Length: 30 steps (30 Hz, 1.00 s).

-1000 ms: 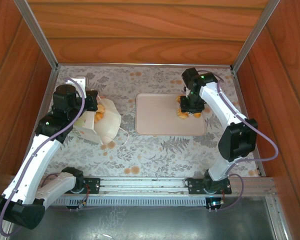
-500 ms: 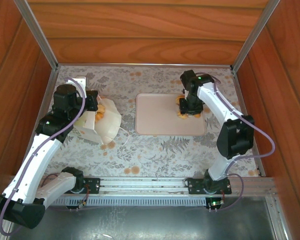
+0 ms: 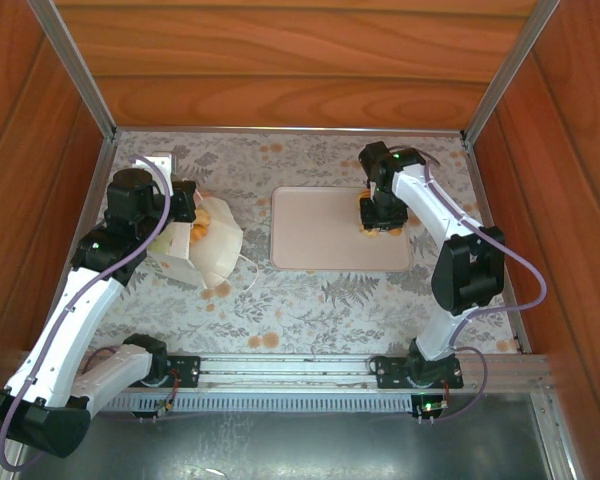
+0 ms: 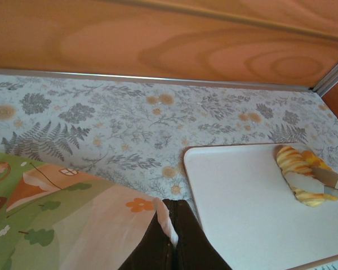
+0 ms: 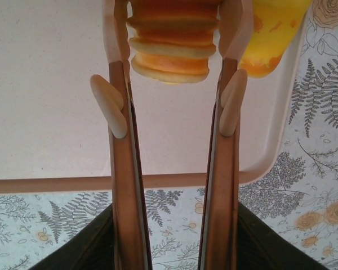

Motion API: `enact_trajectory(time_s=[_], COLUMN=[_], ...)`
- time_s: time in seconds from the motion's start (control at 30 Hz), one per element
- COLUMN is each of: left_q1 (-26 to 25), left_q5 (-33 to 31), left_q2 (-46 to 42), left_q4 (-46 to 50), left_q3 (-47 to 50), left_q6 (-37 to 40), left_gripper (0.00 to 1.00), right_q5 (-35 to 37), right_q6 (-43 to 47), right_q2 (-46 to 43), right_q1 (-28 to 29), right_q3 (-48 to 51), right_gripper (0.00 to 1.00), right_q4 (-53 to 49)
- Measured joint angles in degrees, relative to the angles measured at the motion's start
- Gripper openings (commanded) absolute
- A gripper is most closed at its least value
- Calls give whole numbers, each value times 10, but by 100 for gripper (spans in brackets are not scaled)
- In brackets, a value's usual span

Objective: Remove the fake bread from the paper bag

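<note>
The paper bag lies on its side at the table's left with its mouth toward the tray, and golden fake bread shows inside. My left gripper is shut on the bag's rim; the bag's green printed side is beside it. Low over the right end of the pinkish tray, my right gripper is part open round a ridged roll. A yellow piece lies on the tray right beside it. From the left wrist view the roll rests at the tray surface.
The tray sits mid-table on the floral cloth. Wooden walls with metal edge rails close in the back and both sides. A small white block stands at the far left corner behind the left arm.
The right gripper has shifted slightly left over the tray's right end, still round the roll, and its elbow has swung inward. The left arm and the bag have not moved.
</note>
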State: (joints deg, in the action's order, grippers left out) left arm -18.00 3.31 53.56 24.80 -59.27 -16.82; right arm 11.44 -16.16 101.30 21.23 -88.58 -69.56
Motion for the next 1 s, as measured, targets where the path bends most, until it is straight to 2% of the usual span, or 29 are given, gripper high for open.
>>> enact_trajectory(time_s=[0.27,0.63,0.73,0.83,1.0], left_q1=[0,0,0,0,0], left_q5=[0,0,0,-4,-20], left_q2=[0,0,-1,-9,-37], left_q4=[0,0,3,18,42], left_q3=[0,0,0,0,0], left_q6=[0,0,5,19,36], left_gripper=[0,0,0,0,0], right_q5=[-10,-42,-89,-155,-269], right_q6=[2,11,27,47,98], right_q2=[-9,-81,-112,-180,-284], right_q1=[0,0,1,8,82], right_q3=[0,-4,5,61,164], right_gripper=[51,49,47,45,45], right_q4=[1,1,31,110,240])
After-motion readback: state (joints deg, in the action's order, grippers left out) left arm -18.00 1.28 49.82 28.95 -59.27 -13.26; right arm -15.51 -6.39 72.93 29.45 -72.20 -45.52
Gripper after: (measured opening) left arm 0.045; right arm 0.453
